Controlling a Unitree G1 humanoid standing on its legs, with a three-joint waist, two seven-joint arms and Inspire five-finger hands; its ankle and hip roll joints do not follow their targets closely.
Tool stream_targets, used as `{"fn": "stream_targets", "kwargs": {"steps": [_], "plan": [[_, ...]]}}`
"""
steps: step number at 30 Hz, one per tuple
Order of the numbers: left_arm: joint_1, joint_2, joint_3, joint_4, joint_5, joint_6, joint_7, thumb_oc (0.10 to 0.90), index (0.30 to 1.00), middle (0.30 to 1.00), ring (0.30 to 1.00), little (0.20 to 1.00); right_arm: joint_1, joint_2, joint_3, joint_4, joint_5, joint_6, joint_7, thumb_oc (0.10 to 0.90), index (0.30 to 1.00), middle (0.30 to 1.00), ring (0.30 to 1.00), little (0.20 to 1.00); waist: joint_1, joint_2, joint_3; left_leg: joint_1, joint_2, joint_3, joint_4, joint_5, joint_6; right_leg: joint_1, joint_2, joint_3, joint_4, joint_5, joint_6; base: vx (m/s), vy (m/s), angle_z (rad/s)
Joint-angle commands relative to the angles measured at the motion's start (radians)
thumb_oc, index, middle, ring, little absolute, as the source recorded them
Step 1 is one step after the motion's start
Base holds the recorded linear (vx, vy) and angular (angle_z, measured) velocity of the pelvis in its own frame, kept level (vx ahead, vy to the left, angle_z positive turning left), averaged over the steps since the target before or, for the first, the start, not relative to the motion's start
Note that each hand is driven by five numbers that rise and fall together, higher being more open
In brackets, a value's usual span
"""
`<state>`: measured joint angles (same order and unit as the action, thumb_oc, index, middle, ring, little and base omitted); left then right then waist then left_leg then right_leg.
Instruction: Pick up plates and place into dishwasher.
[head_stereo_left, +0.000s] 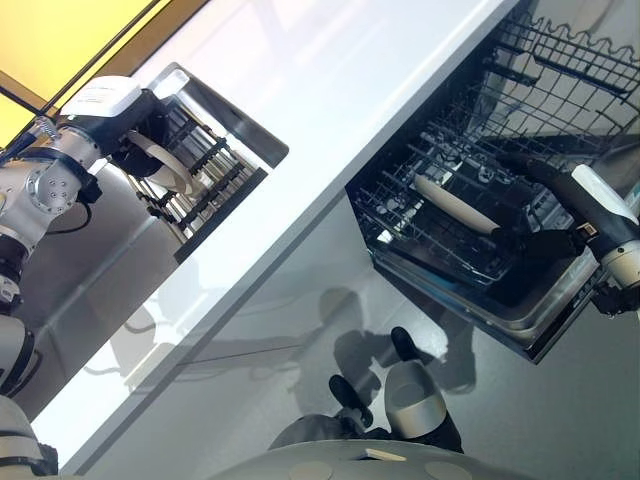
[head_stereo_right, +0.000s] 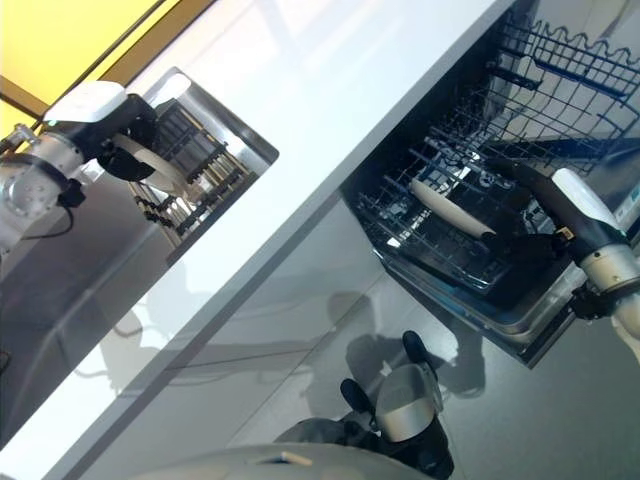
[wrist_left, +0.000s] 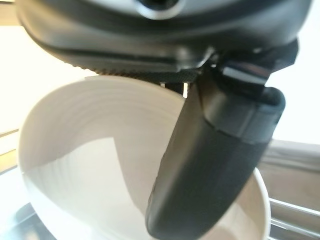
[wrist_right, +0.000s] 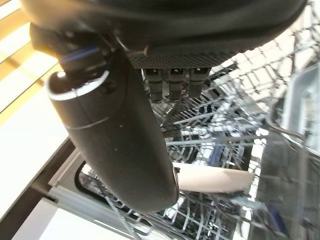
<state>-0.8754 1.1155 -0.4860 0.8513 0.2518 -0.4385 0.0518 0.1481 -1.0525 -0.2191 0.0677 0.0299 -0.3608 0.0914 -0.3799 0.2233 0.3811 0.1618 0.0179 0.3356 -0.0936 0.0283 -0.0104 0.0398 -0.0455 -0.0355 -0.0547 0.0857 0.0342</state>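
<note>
At ten o'clock in the left eye view, the left hand (head_stereo_left: 140, 140) is clamping its thumb down on a white plate (wrist_left: 90, 165) standing on edge in the dish rack (head_stereo_left: 205, 175) set into the white counter (head_stereo_left: 330, 120). Over at three o'clock, the right hand (head_stereo_left: 545, 240) is open near the rim of a second plate (head_stereo_left: 455, 203), which is sitting tilted among the wires of the dishwasher's lower rack (head_stereo_left: 420, 215).

Silver-grey jointed arms end in dark hands. The left hand (head_stereo_left: 140, 140) carries a white wrist housing. The right hand (head_stereo_left: 545, 243) has a white cover
</note>
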Motion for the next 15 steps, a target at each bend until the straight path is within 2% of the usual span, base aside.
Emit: {"fn": "stream_targets", "kwargs": {"steps": [1,5,7,10,15], "plan": [[-0.026,0.144,0.129,0.038,-0.175,0.02,0.114,0.1,0.3,0.3,0.3,0.2,-0.015,0.008,-0.089,-0.114,0.042,-0.123,-0.082,0.8,0.9,0.9,0.9,0.9,0.017,-0.087,-0.207,-0.004,-0.03,0.028,0.039,-0.061,-0.015,0.004,0.037,-0.009,0.009,-0.079,0.082,-0.07,0.028,0.12],[-0.013,0.12,0.194,0.006,-0.259,-0.011,0.167,0.1,0.3,0.3,0.3,0.2,-0.024,0.042,-0.085,-0.11,0.042,-0.154,-0.089,0.8,0.9,0.9,0.9,0.9,0.027,-0.11,-0.239,0.003,-0.025,0.015,0.028,-0.061,-0.014,0.013,0.045,-0.005,0.011,-0.084,0.078,-0.07,0.037,0.05],[-0.012,0.118,0.206,-0.002,-0.273,-0.015,0.181,0.1,0.3,0.3,0.3,0.2,-0.027,0.047,-0.083,-0.108,0.042,-0.162,-0.092,0.8,0.9,0.9,0.9,0.9,0.03,-0.119,-0.241,-0.006,-0.02,0.03,0.031,-0.041,-0.012,0.001,0.049,-0.008,0.017,-0.067,0.069,-0.13,-0.026,0.03],[-0.005,0.095,0.237,-0.041,-0.299,-0.035,0.236,0.1,0.3,0.3,0.3,0.2,-0.035,0.064,-0.074,-0.109,0.047,-0.169,-0.099,0.8,0.9,0.9,0.9,0.9,0.039,-0.132,-0.258,-0.003,-0.018,0.02,0.024,-0.041,-0.01,0.004,0.055,-0.005,0.019,-0.069,0.065,-0.08,0.009,0.07],[0.029,0.053,0.268,-0.113,-0.301,-0.146,0.322,0.1,0.3,0.3,0.3,0.2,-0.056,0.09,-0.056,-0.094,0.088,-0.185,-0.092,0.8,0.9,0.9,0.9,0.9,0.056,-0.147,-0.284,0.006,-0.018,0.002,0.016,-0.043,-0.006,0.012,0.062,-0.002,0.023,-0.074,0.062,-0.05,0.051,0.02]]}}
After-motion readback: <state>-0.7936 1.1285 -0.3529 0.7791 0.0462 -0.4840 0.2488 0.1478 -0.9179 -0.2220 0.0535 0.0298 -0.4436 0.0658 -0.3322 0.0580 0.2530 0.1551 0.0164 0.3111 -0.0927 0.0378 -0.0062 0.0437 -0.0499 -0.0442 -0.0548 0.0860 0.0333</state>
